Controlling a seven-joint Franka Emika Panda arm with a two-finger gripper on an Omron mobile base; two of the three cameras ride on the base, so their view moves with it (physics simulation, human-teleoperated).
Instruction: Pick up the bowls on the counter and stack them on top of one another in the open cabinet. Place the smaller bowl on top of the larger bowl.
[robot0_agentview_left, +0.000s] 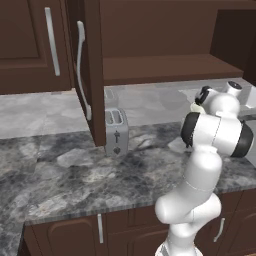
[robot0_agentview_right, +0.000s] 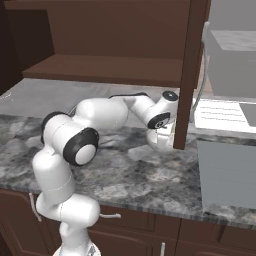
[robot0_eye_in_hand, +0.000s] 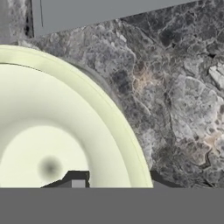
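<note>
The toaster (robot0_agentview_left: 116, 131) makes a handy landmark: it stands on the table (robot0_agentview_left: 75, 170) beside the open cabinet door (robot0_agentview_left: 92, 75), with the cabinet (robot0_agentview_left: 165, 67) shelf up and to its right. Well right of the toaster, past the arm, a sliver of the small bowl (robot0_agentview_left: 196, 107) peeps out behind the wrist. In the right base view the end effector (robot0_agentview_right: 162, 136) is low over the pale bowl, close by the door's edge. In the hand view the small bowl (robot0_eye_in_hand: 52, 131) is up off the table, in the hand: cream to pale yellow-green, shallow, flared sides, a wide smooth rim and a flat lighter floor with a soft dark spot.

One fingertip (robot0_eye_in_hand: 76, 178) looks to rise inside the bowl and the other just outside the rim, so the jaws seem to straddle the wall, gripping it; I judge the grasp is already made. To do it well: keep the rim held between the tips, then swing wide of the door before heading for the shelf. The thin flared wall could slip or tip if pinched too high
</note>
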